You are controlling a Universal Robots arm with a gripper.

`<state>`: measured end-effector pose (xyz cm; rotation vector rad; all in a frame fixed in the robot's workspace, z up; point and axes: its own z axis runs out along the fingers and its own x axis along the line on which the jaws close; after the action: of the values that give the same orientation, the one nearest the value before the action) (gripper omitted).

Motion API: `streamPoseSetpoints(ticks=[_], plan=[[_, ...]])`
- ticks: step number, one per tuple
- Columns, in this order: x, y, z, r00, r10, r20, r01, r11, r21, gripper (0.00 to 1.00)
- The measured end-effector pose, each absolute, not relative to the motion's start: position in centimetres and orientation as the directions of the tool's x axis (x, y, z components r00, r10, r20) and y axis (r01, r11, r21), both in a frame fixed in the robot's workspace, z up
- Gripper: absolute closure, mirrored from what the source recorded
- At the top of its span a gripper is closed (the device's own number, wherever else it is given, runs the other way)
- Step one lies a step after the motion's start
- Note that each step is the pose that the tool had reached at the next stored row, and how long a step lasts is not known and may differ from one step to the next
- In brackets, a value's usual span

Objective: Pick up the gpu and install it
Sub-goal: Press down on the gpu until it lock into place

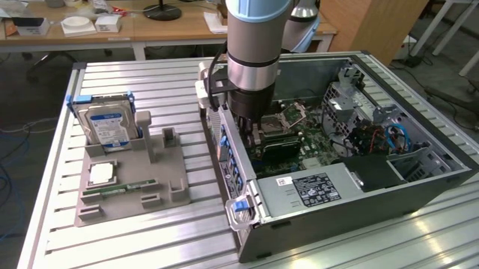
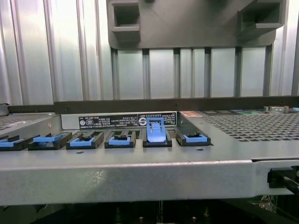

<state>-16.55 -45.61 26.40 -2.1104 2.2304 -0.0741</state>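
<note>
A: How many computer cases (image 1: pixel 359 207) are on the table?
B: One, lying open, and one grey holder tray (image 1: pixel 127 193) beside it.
A: And on the tray?
B: One hard drive (image 1: pixel 107 128), one memory stick (image 1: pixel 120 188), one processor chip (image 1: pixel 101 174).
A: The blue clips (image 2: pixel 155 131) along the case's back edge?
B: Six in the wrist view: one raised, five flat.

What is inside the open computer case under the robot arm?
Inside the computer case: a green motherboard, a power supply and blue cables. The arm's claw is in view, shut and holding nothing.
</note>
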Motion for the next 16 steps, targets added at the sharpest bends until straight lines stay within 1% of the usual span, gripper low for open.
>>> streamPoseSetpoints(ticks=[10, 16], plan=[[-16.6, -45.6, 29.4, -0.054, -0.998, -0.016, -0.995, 0.056, -0.082, 0.9], [-16.6, -45.6, 30.4, -0.054, -0.998, -0.016, -0.995, 0.056, -0.082, 0.9]])
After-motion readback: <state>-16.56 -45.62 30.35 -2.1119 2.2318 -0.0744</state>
